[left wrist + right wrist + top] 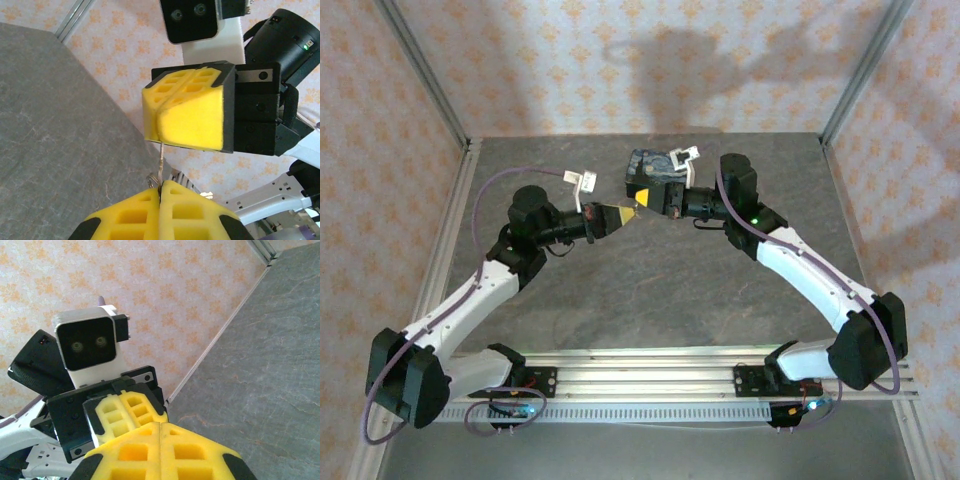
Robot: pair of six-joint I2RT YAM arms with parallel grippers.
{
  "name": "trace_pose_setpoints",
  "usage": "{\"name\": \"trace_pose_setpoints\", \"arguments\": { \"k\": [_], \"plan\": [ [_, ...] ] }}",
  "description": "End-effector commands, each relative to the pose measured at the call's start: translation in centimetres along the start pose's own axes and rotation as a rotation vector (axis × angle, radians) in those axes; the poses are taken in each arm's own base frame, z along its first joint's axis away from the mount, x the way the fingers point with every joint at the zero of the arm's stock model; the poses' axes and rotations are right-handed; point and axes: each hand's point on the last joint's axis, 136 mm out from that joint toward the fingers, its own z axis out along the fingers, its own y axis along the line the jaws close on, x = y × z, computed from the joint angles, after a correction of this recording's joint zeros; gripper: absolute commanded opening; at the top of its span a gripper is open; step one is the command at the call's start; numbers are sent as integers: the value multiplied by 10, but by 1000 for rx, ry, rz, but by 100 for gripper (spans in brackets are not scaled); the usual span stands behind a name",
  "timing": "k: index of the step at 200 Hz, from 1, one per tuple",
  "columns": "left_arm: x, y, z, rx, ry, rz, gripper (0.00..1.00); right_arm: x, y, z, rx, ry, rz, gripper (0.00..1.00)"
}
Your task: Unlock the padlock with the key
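Left jaws clamped on slim metal-bladed key point(161, 162); right jaws pressed together, dark-blue starry-printed rectangular box point(653, 165) just beside.

Two arms: a left arm point(460, 305) and a right arm point(810, 265). Two tools, one to each arm: the left tool point(160, 192) and the right tool point(159, 112). Each tool has two yellow fingers point(195, 120), four in all. Two wrist cameras: the left camera point(90, 345) and the right camera point(190, 17), with two lenses apiece. One padlock point(655, 165). One key point(161, 162), with one small ring point(151, 179) beside it. One counter point(650, 290). Three papered walls point(650, 60) stand around the counter.
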Motion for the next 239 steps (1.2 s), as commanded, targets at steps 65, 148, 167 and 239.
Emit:
{"name": "trace_pose_setpoints", "arguments": {
  "k": [65,148,167,239],
  "plan": [
    [7,19,-16,-180,22,64,0,-11,-17,-13,136,-99,12,48],
    [26,57,-26,-337,74,65,0,10,-121,-26,597,-126,182,51],
    [31,75,-29,-405,98,62,0,23,-160,-36,768,-116,228,51],
    [14,158,-25,-567,112,20,0,12,-256,-55,1058,-95,397,61]
  ]
}}
